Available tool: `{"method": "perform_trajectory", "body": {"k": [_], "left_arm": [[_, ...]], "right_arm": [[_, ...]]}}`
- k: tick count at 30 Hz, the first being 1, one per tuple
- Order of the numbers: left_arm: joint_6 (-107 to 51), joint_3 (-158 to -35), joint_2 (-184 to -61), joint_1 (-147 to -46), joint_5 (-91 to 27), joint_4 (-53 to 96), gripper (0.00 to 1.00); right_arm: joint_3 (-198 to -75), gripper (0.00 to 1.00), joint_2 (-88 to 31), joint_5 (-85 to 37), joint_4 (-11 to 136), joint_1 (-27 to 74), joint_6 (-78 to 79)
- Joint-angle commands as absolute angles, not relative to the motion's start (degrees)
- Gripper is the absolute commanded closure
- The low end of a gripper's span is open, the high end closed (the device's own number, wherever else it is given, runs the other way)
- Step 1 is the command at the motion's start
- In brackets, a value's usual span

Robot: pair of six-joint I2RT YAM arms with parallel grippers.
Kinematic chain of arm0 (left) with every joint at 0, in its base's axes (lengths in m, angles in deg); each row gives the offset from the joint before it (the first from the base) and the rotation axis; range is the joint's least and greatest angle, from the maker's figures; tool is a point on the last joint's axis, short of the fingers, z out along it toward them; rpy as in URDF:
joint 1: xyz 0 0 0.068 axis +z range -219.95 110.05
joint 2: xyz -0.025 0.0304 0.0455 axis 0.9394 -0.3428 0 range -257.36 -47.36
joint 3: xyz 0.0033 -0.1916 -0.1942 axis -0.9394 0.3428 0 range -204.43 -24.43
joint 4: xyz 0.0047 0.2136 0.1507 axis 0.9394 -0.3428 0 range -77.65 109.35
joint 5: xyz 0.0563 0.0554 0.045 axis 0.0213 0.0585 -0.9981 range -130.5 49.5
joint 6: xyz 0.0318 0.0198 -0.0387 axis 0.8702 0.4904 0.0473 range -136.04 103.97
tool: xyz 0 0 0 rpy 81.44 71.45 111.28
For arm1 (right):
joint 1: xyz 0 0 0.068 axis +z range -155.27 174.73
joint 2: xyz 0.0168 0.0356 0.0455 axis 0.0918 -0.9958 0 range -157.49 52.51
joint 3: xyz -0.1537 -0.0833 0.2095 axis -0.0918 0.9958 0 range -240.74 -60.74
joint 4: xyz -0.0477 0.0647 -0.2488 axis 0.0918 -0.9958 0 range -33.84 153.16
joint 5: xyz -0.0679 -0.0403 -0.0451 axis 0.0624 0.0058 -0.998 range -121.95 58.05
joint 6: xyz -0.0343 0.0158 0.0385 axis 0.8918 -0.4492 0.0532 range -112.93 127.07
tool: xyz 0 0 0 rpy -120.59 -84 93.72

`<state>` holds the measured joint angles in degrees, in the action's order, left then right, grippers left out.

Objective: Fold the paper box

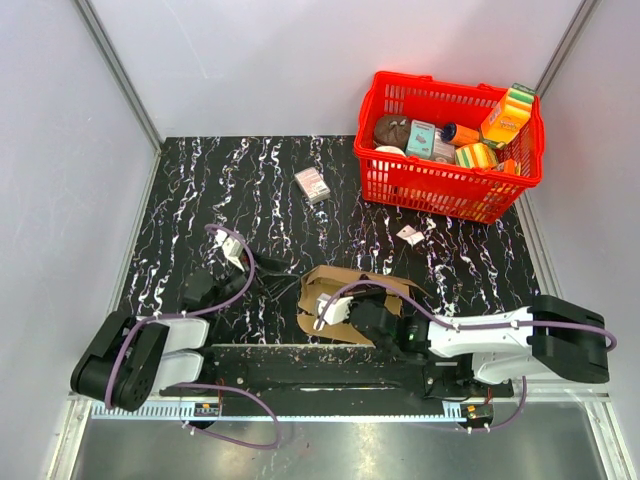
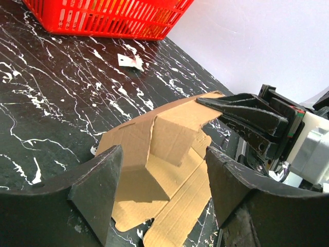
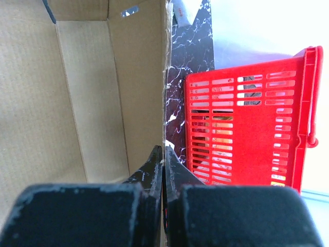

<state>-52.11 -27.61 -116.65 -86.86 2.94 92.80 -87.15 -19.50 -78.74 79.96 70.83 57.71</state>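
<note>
One paper box [image 3: 77, 103] edge in right pincer [image 3: 163, 154], left pincer [image 2: 163, 157] agape

The table [image 1: 200, 200] carried the basket [image 1: 440, 186] at its far right corner, with the grocery packs [image 1: 505, 115] inside the basket. The small carton [image 1: 313, 184] lay on the table just left of the basket. The paper scrap [image 1: 411, 236] lay on the table just near of the basket's near wall. The paper box [image 1: 312, 296] lay at the near centre of the table, nearer than both the carton and the scrap. The right gripper [image 3: 163, 154] reached in from the right, one finger on each side of a raised panel of the box. The left gripper [image 2: 163, 152] stood just left of the box, apart from it, with the box lying beyond the gap between its fingers.
</note>
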Motion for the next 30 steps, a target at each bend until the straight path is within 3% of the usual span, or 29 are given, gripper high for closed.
{"method": "perform_trajectory", "body": {"k": [1, 15, 30], "left_arm": [[-52.25, -25.49, -118.19, -86.21, 2.04, 114.71, 0.30], [-50.66, -26.01, -122.67, -85.60, 1.51, 114.89, 0.33], [-50.31, -25.66, -125.49, -85.33, 1.96, 114.89, 0.42]], "right_arm": [[-88.16, 0.99, -18.95, -74.42, 80.30, 67.51, 55.15], [-90.88, 0.99, -22.55, -66.50, 79.60, 62.32, 55.41], [-90.44, 1.00, -24.84, -67.27, 83.19, 61.00, 55.85]]}}
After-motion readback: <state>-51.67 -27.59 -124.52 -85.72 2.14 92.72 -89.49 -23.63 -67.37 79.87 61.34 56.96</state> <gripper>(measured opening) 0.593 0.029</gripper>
